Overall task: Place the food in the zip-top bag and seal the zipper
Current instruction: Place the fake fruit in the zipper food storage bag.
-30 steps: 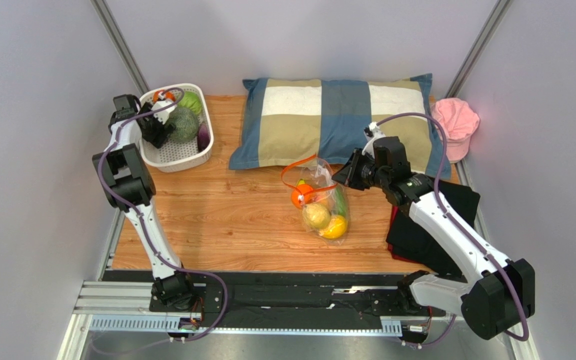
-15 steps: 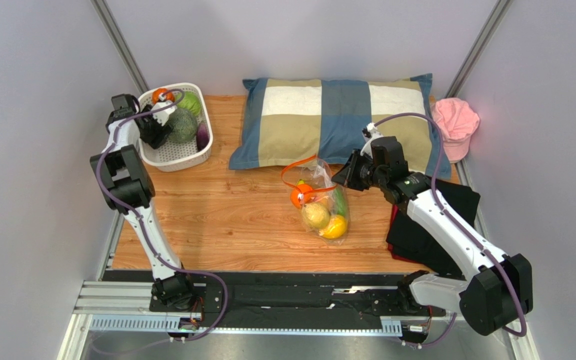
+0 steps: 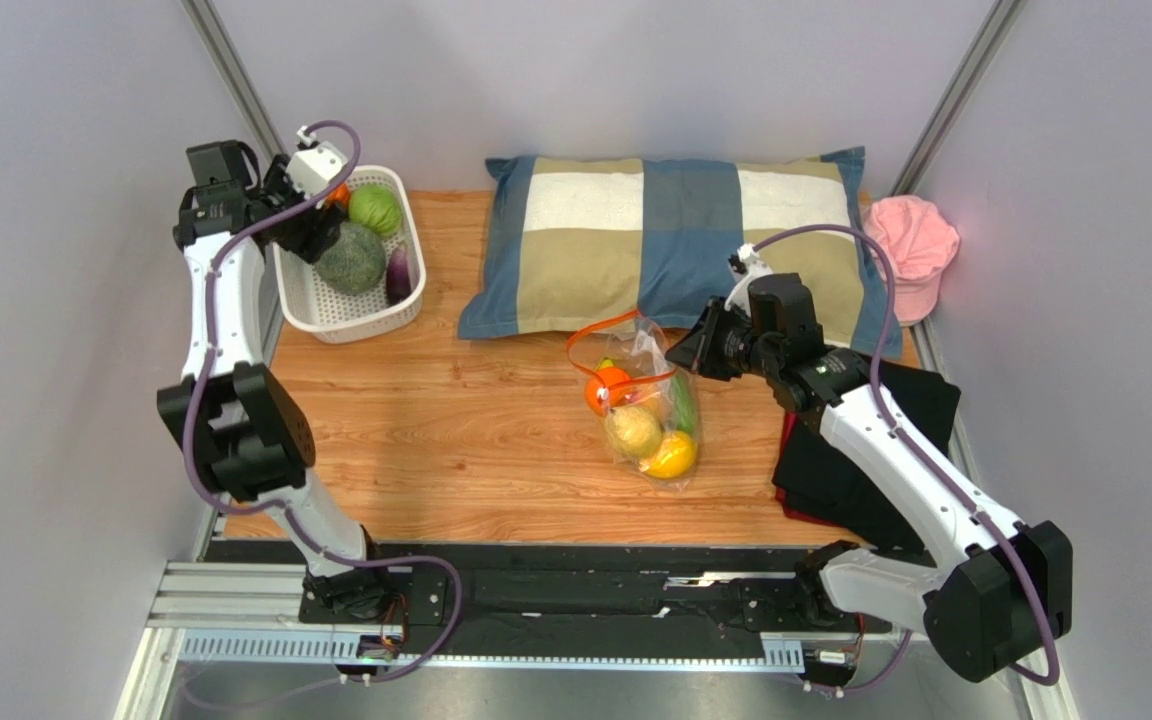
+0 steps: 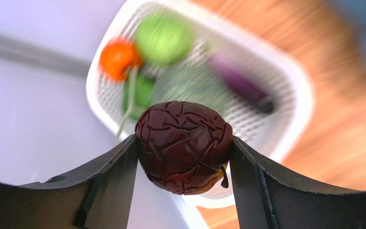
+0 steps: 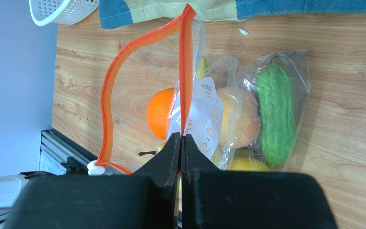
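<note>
the right gripper (image 5: 181, 143) pinches the zipper (image 5: 186, 71) to hold the bag (image 5: 204, 114) mouth open while the left gripper (image 4: 183, 151), above the far-left basket (image 4: 297, 93), clamps a dark fruit (image 4: 185, 138), likely bound for it.

A wooden table (image 3: 447, 435) carried a white basket (image 3: 372, 320) at its far left, a checked pillow (image 3: 672, 240) along the far edge, a pink cap (image 3: 913, 248) far right, a black cloth (image 3: 808, 488) at right, and a zip-top bag (image 3: 650, 405) near the centre.

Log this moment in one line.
left end effector: grips dark fruit by basket | right end effector: pinches zipper | bag: open, food inside
</note>
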